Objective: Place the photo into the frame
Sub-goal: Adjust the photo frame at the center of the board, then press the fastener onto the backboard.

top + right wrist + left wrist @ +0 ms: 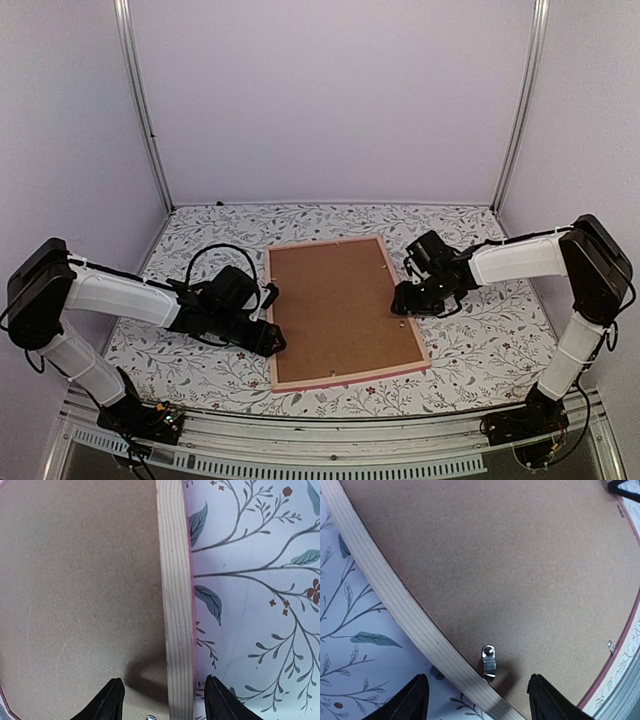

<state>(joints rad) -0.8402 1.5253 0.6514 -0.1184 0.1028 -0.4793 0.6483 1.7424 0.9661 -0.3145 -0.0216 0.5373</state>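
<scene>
The pink frame (272,330) lies face down in the middle of the table, filled by the brown backing board (338,308). The photo is hidden. My left gripper (275,340) is open, its jaws straddling the frame's left rail (405,605) over a small metal clip (489,662). My right gripper (398,300) is open, its jaws straddling the frame's right rail (176,605), whose pink edge shows. Neither gripper holds anything.
The table wears a white cloth with a leaf and flower print (490,340). Plain walls and two metal posts (145,110) close the back. A metal rail (330,465) runs along the near edge.
</scene>
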